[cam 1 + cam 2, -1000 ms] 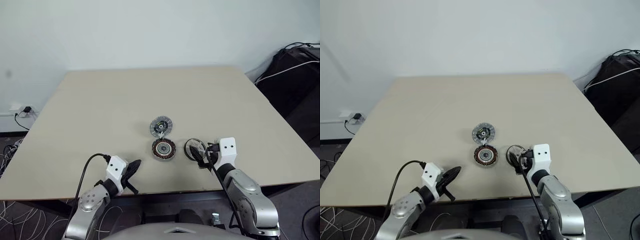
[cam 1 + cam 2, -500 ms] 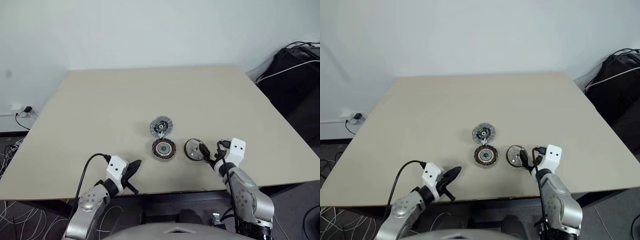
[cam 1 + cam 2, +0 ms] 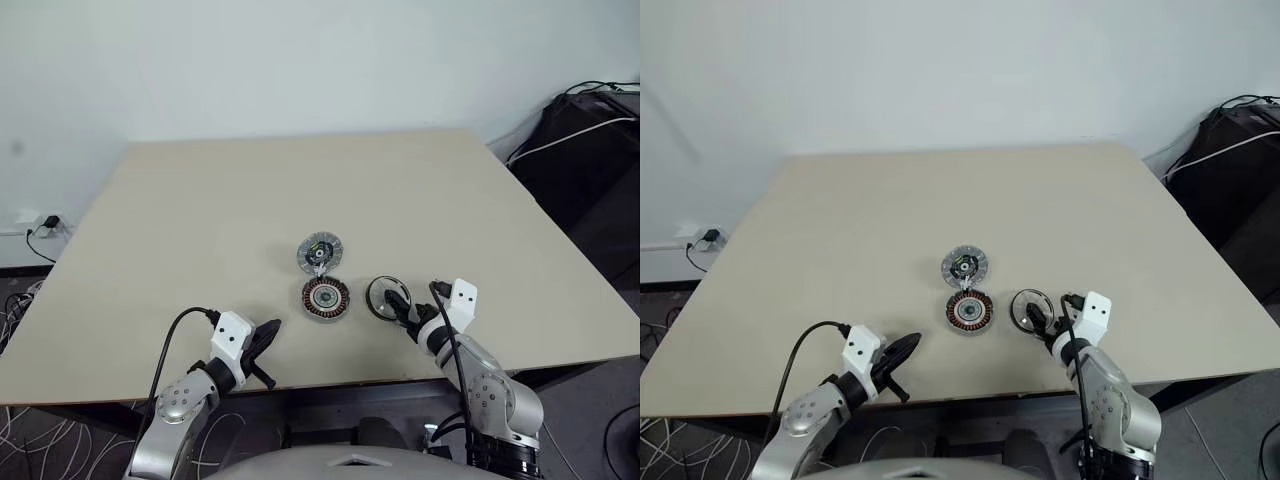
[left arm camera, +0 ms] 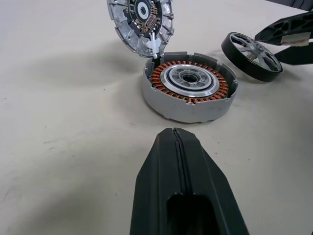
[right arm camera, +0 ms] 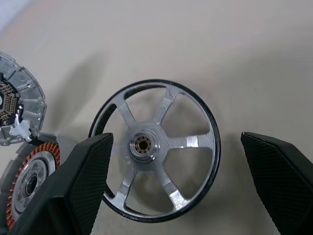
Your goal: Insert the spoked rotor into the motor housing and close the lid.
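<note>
The motor housing (image 3: 326,298), a low grey ring with copper windings around a pale hub, sits on the beige bench (image 3: 200,220) and serves as the landmark here. The lid (image 3: 320,252) lies just behind the housing, on the side away from the robot, its speckled face with the dark centre turned up; in the left wrist view its edge looks joined to the housing's rim and it stands tilted. The spoked rotor (image 5: 155,170) sits tilted on the bench just to the right of the housing, near it but not touching.

The right claw (image 3: 403,311) hangs at the rotor with its two black fingers (image 5: 80,186) spread wide, one on each side of the dark rim, neither touching it. The left claw (image 3: 265,338) rests nearer the robot and to the left of the housing, well apart from it, its fingers pressed together and holding nothing.
</note>
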Motion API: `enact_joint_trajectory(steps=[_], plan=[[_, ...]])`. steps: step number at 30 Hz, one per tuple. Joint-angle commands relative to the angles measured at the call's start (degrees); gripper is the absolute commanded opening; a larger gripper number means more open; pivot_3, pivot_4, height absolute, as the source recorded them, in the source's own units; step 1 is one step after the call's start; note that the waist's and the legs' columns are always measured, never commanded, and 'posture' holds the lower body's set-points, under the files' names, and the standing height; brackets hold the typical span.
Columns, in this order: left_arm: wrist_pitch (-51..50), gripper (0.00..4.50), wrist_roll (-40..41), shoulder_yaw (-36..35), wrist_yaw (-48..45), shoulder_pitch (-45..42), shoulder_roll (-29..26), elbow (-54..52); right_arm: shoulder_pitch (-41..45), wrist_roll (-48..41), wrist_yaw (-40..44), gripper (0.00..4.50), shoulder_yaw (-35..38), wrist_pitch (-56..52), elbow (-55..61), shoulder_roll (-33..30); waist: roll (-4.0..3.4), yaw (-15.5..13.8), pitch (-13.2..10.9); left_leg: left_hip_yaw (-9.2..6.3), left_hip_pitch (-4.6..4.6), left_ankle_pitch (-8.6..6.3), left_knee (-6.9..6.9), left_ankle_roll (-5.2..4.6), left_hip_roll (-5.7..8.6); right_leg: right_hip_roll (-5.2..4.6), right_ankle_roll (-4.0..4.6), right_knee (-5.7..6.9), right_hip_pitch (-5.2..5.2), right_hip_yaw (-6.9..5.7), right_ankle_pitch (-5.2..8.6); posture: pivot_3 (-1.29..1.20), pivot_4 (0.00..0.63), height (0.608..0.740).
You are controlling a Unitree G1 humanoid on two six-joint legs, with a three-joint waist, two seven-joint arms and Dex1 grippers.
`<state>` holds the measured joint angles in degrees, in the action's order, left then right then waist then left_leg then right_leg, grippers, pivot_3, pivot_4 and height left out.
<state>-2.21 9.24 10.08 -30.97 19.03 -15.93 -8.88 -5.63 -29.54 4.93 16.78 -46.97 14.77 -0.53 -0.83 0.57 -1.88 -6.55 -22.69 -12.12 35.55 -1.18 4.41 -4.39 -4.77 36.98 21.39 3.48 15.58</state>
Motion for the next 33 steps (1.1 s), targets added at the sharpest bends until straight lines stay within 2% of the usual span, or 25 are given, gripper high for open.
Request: enact_joint_trajectory(steps=[1, 12, 27, 30, 33], plan=[[0.5, 0.00, 0.5, -0.4, 0.1, -0.7, 0.1, -1.6, 1.5, -1.2, -0.4, 4.48, 0.0, 0.2, 1.2, 0.1, 0.00, 0.1, 0.0, 0.00, 0.00, 0.00, 0.00, 0.00, 0.00, 0.00, 0.00, 0.00, 0.00, 0.00, 0.00, 0.00, 0.000, 0.740], [0.7, 0.00, 0.4, -0.5, 0.0, -0.8, 0.0, -1.2, 1.4, -7.2, -0.9, 4.48, 1.7, -3.6, 0.2, 2.1, 0.00, 0.1, 0.0, -0.01, 0.00, 0.00, -0.01, 0.00, 0.00, -0.04, 0.00, -0.01, 0.01, 0.02, 0.00, 0.00, 0.000, 0.740], [1.2, 0.00, 0.3, -0.5, -0.4, -0.9, -0.1, -0.4, 0.6, -12.3, -2.0, 4.48, 3.4, -3.3, -0.8, 4.3, -0.02, 0.2, 0.0, 0.00, -0.01, 0.00, -0.04, 0.00, -0.01, -0.07, 0.00, -0.02, 0.04, 0.03, 0.00, 0.00, 0.000, 0.740], [1.3, 0.00, 0.3, -0.5, -0.5, -0.9, -0.1, -0.2, 0.6, -13.4, -2.4, 3.90, 4.1, -2.9, -1.0, 4.9, -0.03, 0.2, 0.0, -0.01, -0.01, 0.00, -0.05, 0.00, -0.01, -0.08, 0.00, -0.02, 0.05, 0.03, 0.00, 0.00, 0.000, 0.740], [1.5, 0.00, 0.3, -0.5, -0.6, -1.0, -0.1, 0.1, 0.6, -13.7, -2.8, 2.94, 4.5, -2.6, -1.3, 5.1, -0.05, 0.2, 0.0, 0.00, -0.02, 0.00, -0.05, 0.00, -0.01, -0.08, 0.00, -0.02, 0.05, 0.04, 0.00, 0.00, 0.000, 0.740]])
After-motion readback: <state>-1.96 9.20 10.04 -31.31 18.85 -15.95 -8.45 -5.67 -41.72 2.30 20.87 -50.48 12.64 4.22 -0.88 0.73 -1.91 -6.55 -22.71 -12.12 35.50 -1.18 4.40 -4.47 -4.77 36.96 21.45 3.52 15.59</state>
